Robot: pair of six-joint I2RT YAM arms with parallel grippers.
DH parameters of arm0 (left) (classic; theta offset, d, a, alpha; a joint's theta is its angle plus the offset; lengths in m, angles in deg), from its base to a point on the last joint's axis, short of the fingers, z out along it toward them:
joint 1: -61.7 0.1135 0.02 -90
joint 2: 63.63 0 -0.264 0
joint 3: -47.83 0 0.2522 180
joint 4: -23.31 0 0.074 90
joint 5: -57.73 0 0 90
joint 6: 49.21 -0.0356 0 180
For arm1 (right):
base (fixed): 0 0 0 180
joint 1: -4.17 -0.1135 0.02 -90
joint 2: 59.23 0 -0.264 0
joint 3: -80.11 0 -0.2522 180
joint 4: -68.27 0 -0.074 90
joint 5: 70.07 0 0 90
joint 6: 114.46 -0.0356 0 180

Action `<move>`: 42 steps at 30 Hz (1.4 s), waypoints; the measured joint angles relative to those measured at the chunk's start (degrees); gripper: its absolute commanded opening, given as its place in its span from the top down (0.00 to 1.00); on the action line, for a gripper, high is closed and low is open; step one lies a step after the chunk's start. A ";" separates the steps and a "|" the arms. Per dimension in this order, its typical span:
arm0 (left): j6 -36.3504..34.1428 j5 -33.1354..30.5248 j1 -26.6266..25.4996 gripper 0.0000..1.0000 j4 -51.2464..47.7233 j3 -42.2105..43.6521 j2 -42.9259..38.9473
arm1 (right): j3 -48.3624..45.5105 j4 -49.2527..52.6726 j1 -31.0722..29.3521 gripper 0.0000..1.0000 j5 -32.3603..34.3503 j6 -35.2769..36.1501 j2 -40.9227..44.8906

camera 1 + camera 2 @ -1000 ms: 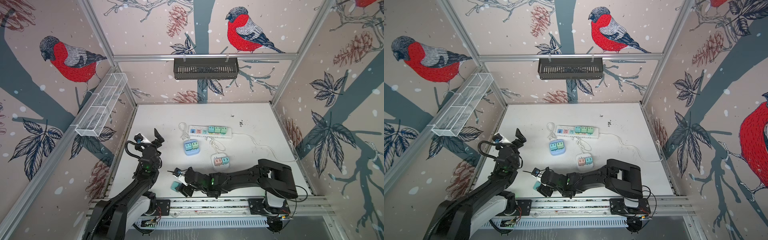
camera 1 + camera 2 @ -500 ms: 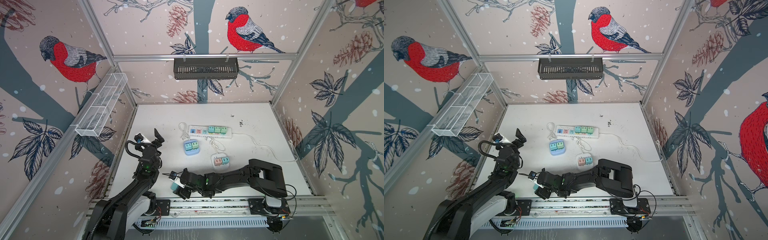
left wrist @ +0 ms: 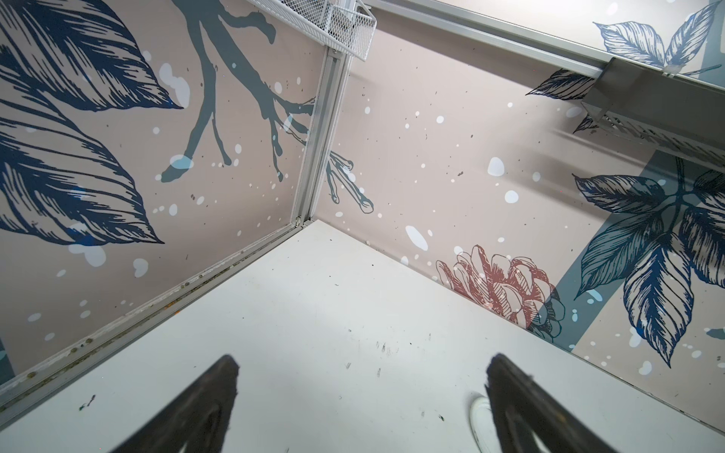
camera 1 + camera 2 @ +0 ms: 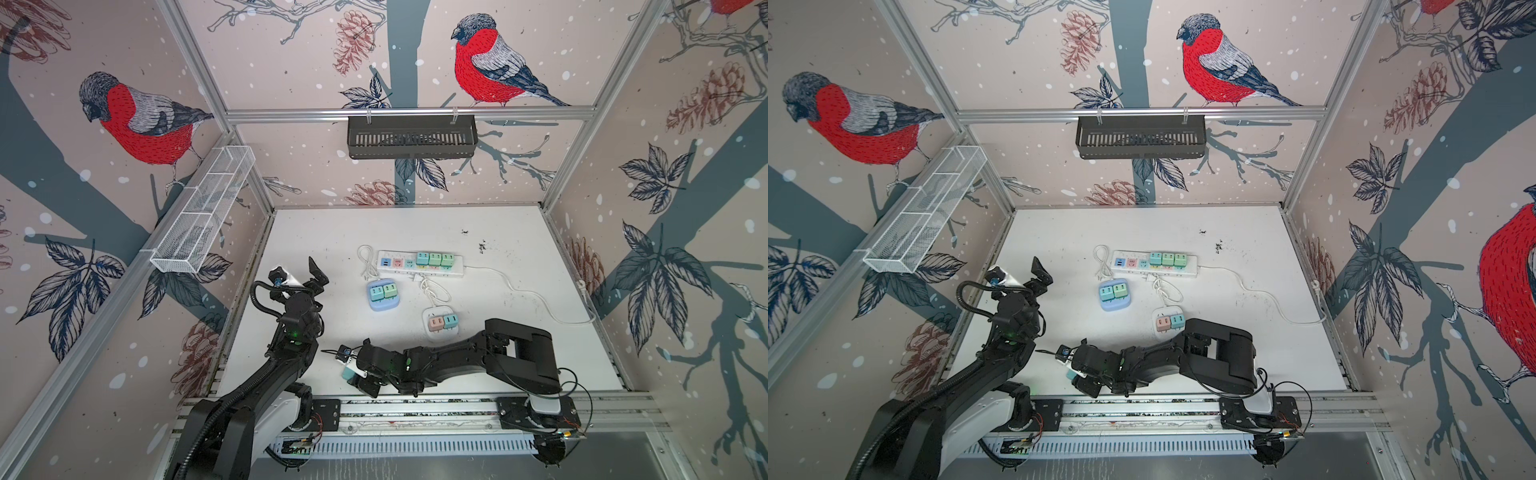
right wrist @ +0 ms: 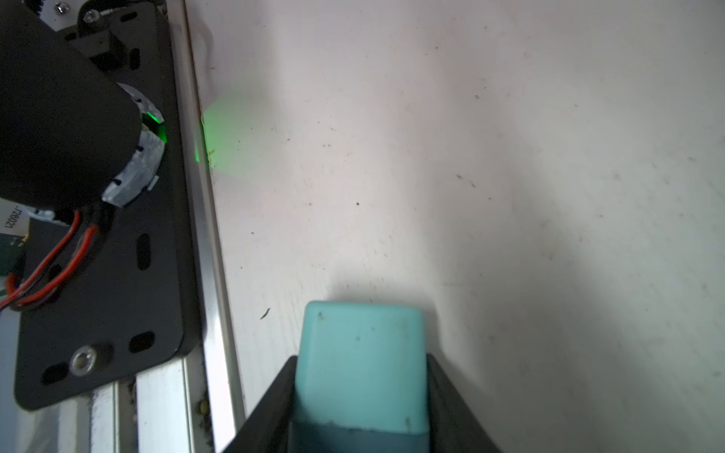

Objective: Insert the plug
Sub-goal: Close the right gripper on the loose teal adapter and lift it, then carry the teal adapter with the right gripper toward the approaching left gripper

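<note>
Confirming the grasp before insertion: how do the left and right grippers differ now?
The left gripper stands wide open and empty; the right gripper is shut on the teal plug, jaws against two of its sides. The left gripper faces the far left corner of the table; the right gripper sits low by the front rail. Both are black, and both are clear of the power strip.

White table [image 4: 519, 232] under power strip [image 4: 419, 268], blue adapter [image 4: 380, 306], white adapter [image 4: 432, 311], cord [image 4: 532, 293].
</note>
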 measured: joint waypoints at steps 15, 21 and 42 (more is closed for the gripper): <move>2.10 3.08 0.15 0.02 -1.51 -1.14 -3.21 | -16.11 -9.68 4.00 0.88 10.88 -0.11 16.83; 2.51 7.74 0.26 0.04 -4.02 -2.27 -5.18 | -25.44 -20.09 7.93 0.93 21.53 0.37 27.76; -3.10 54.64 -3.02 0.19 -11.47 -18.86 9.75 | -32.04 -59.39 17.97 0.97 34.18 31.41 24.85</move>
